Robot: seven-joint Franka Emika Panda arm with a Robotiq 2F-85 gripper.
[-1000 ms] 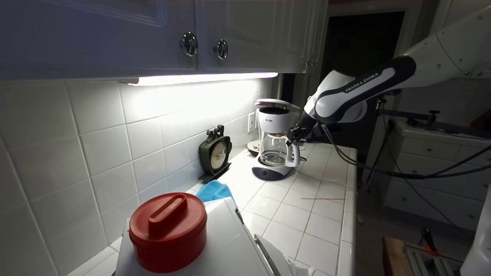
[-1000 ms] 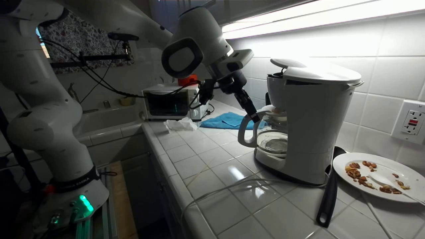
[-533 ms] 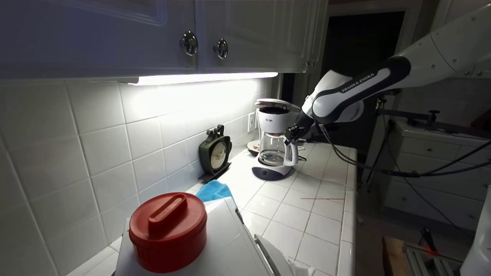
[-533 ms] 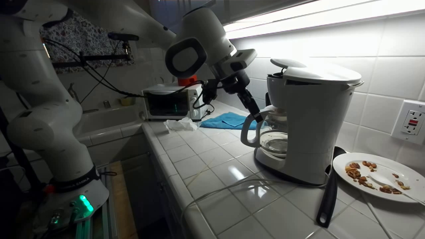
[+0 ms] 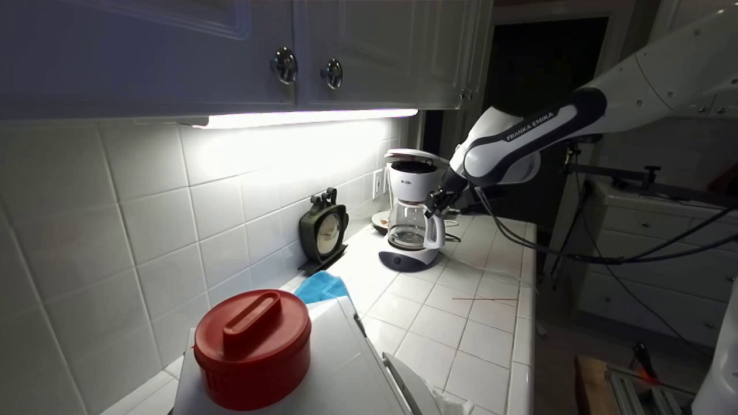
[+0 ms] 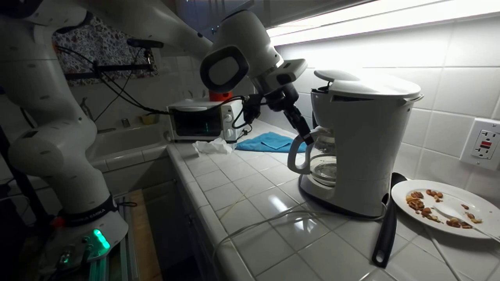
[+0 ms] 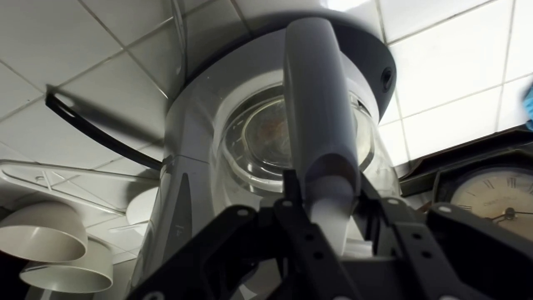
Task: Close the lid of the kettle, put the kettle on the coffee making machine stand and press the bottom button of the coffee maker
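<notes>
In the wrist view, we see the claw (image 7: pixel 327 185) grasping the kettle (image 7: pixel 266 137) by its handle (image 7: pixel 316 96), which hides some glass; a clock (image 7: pixel 495 200) is cut off at the edge. In an exterior view, we find the kettle within the coffee maker (image 5: pixel 412 183), over the stand (image 5: pixel 415 264), but cannot tell whether they touch. In an exterior view, the coffee maker blocks part of it; a plate (image 6: pixel 400 197) sits near.

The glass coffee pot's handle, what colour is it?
White; the handle shows best in an exterior view.
</notes>
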